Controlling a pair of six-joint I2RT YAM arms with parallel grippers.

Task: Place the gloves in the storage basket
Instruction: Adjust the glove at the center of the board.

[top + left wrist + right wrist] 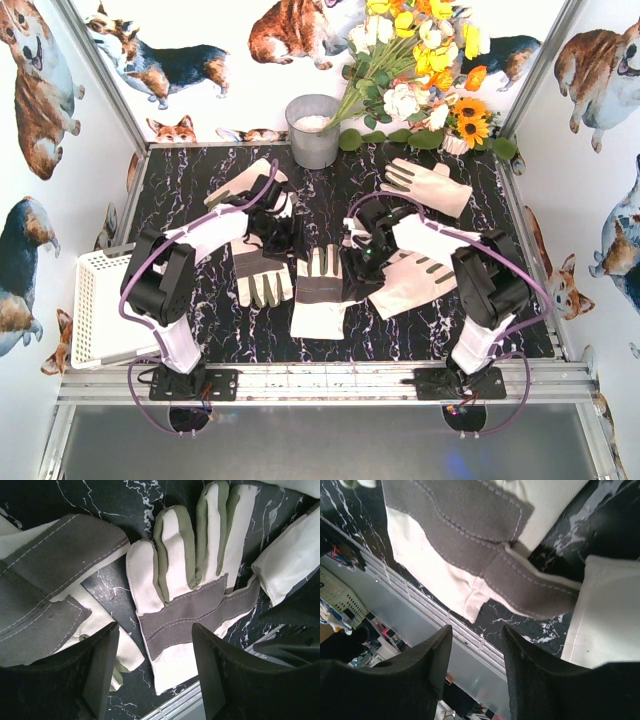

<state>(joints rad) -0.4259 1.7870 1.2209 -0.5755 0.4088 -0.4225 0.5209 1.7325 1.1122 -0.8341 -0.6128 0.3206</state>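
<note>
Several cream-white gloves with grey-olive patches lie on the black marble table. One glove (322,290) is at the centre, one (258,276) to its left, one (415,282) to its right, one (432,185) at the back right, and one (243,184) at the back left, partly under the left arm. The white slotted storage basket (98,310) stands at the left edge. My left gripper (288,238) is open and empty above the centre glove (195,595), its gap (155,675) by the glove's fingers. My right gripper (358,260) is open and empty (475,655), hovering by that glove's cuff (465,545).
A grey metal bucket (313,130) and a bunch of flowers (420,70) stand at the back. The metal rail (320,380) runs along the near table edge. Corgi-print walls close in the sides. Another basket shows far off in the right wrist view (340,597).
</note>
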